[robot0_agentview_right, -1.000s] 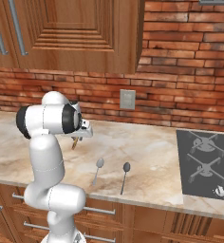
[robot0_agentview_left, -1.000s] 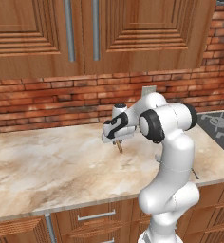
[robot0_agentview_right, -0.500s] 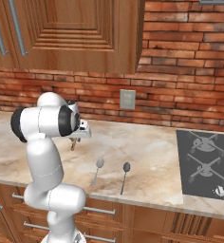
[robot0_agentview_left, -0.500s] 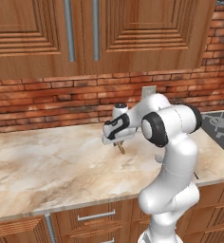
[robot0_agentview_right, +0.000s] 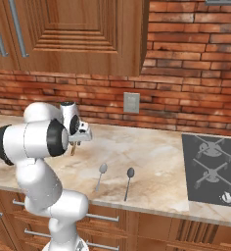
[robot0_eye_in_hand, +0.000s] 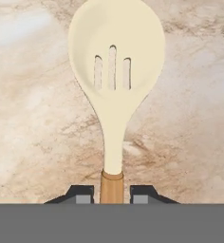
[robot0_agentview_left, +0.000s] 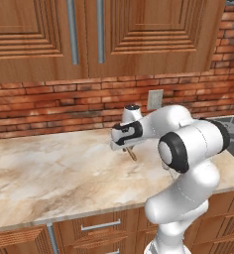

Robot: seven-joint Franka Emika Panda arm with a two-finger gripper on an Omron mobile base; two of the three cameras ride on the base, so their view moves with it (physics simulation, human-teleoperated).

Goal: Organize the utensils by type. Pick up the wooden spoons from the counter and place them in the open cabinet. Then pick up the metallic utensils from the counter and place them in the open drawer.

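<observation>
My gripper [robot0_eye_in_hand: 112,193] is shut on the brown handle of a wooden spoon [robot0_eye_in_hand: 115,61]. Its cream slotted bowl points away from the hand, above the marble counter [robot0_eye_in_hand: 33,123]. In the left base view the gripper [robot0_agentview_left: 123,145] hangs over the counter [robot0_agentview_left: 49,173] near the brick wall, with the wooden spoon [robot0_agentview_left: 132,155] poking out below it. In the right base view the gripper [robot0_agentview_right: 77,139] holds the wooden spoon [robot0_agentview_right: 72,148] left of two metallic utensils [robot0_agentview_right: 101,175] [robot0_agentview_right: 129,180], which lie side by side near the counter's [robot0_agentview_right: 151,162] front edge. The open cabinet and open drawer are out of view.
A dark stovetop [robot0_agentview_right: 213,166] takes up the counter's right end. A wall outlet [robot0_agentview_right: 131,103] sits on the brick backsplash. Closed wooden cabinet doors [robot0_agentview_left: 139,30] hang overhead. Drawer fronts with bar handles [robot0_agentview_right: 98,215] run below the counter.
The arm's elbow has dropped lower, and the hand has drifted slightly left above the counter. Its grip on the wooden spoon is unchanged.
</observation>
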